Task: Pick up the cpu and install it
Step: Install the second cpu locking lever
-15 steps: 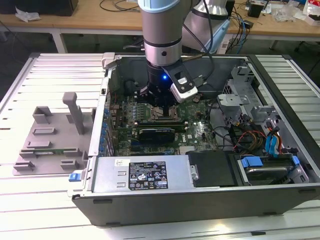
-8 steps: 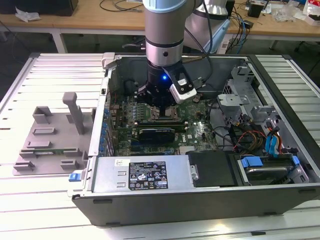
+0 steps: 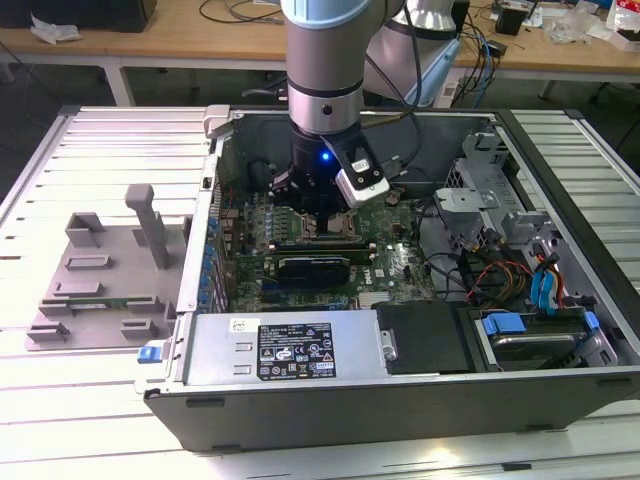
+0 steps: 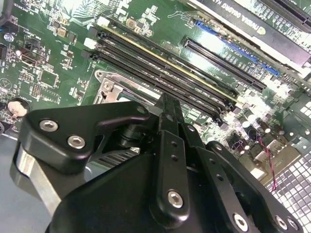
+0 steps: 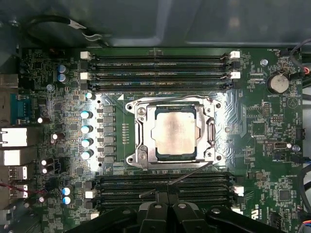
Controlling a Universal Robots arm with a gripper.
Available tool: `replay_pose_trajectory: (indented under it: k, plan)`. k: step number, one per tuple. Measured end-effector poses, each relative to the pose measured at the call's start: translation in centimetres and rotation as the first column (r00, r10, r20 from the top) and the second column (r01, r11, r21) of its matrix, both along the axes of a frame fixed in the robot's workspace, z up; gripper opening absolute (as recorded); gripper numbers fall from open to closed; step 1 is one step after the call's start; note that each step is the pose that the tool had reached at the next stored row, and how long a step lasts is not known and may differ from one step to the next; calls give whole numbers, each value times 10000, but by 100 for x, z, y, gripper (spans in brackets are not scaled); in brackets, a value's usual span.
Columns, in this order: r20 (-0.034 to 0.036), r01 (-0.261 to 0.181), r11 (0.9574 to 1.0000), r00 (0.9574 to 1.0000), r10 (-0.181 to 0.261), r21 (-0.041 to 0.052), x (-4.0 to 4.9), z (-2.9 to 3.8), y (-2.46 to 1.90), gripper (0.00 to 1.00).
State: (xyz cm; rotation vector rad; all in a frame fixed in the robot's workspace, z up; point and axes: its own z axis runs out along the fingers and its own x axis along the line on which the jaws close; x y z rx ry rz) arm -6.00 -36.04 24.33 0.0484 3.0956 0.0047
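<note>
slatted table (image 3: 90, 150); arm plunges vertically, claw (image 5: 167, 196) above seated cpu (image 5: 175, 132).

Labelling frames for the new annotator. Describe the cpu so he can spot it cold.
Start at the open computer case and find the green motherboard on its floor. Midway between its two banks of long black memory slots sits a metal-framed socket. The cpu is the flat, shiny silver-grey square lying inside that frame, the one plain metal face among the components.

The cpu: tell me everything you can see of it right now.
The cpu is a flat square chip with a dull silver metal top, lying level inside the metal-framed socket on the green motherboard, between memory slot banks. In the first wrist view nothing grips it; the claw sits off to one side.
</note>
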Motion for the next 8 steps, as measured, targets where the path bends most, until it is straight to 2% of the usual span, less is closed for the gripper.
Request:
replay_pose_trajectory:
  k: [8]
  plan:
    - [2, 0, 10000, 10000, 0, 2, -27, -31, 0, 11]
